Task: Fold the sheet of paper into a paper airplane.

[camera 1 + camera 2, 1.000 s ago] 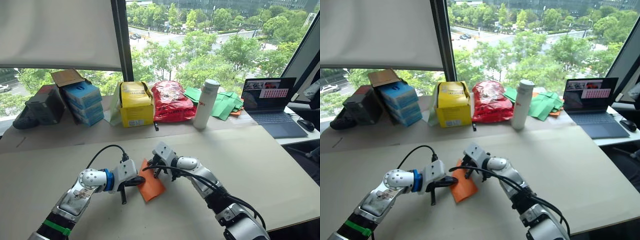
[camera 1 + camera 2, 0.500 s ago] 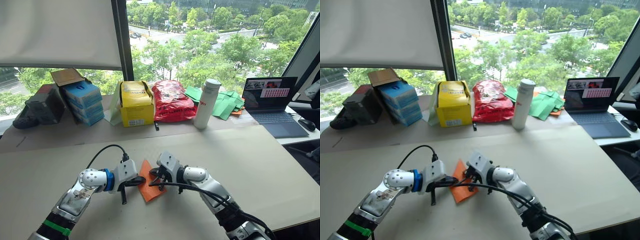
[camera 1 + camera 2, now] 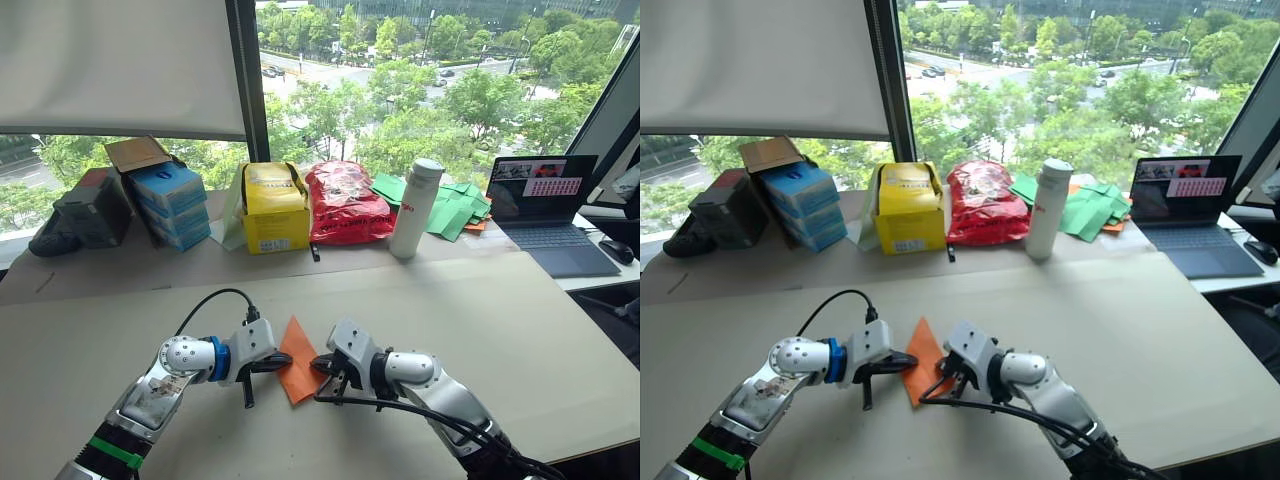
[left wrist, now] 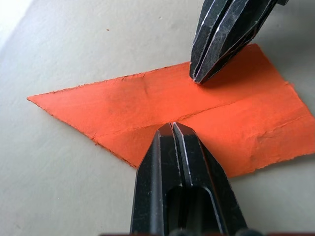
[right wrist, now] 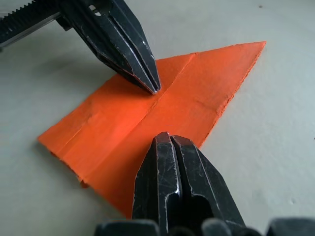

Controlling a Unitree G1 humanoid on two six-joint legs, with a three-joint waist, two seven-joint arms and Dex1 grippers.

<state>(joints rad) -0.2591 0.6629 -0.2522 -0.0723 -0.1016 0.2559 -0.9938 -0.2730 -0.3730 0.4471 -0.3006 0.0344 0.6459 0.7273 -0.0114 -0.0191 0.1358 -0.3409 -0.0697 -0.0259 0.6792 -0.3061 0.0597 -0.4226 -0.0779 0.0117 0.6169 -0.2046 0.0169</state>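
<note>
Orange and flat on the desk [image 3: 520, 300], the sheet of paper [image 3: 297, 357] sits between both grippers. Left gripper [image 4: 173, 127], fingers pressed together, touches one side edge; right gripper [image 5: 170, 138], likewise closed, presses the opposite side, gripping nothing.

daylight pours in through the large glass window [image 3: 400, 80] behind the beige table [image 3: 520, 320], so the head views are bright and evenly lit. the pale roller blind [image 3: 110, 65] reads nearly white. soft, faint shadows sit under the arms on the tabletop. in the wrist views the flat bright orange paper wedge [image 4: 197, 118] is sharp and vivid, while the nearest parts of the black fingers [image 4: 182, 196] blur.
</note>
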